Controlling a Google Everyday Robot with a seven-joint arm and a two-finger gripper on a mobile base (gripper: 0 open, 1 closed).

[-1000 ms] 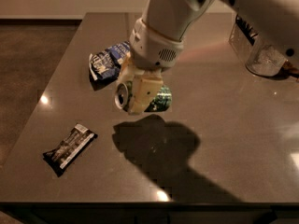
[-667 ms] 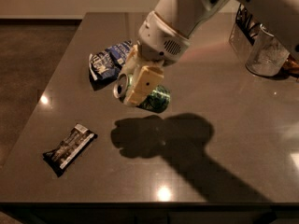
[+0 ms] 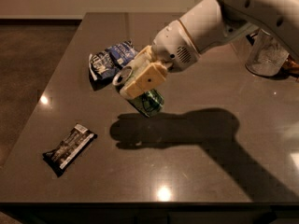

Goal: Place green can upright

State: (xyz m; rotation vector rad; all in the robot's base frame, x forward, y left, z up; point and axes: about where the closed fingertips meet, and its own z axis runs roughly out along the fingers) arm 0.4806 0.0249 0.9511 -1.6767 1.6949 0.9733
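Holds tilted green aluminium drink can [image 3: 148, 102] clamped in cream end effector [image 3: 136, 84] over dark grey tabletop [image 3: 196, 171], blue crinkled chip bag [image 3: 110, 59] at ten o'clock.

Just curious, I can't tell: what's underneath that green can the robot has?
Only table and the arm's shadow show below the green can, held tilted in the gripper. The spot directly beneath is hidden.

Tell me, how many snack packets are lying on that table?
2. A blue chip bag lies far left, behind the gripper, which grips the tilted green can; a dark snack bar lies near the front left edge. The arm could hide more.
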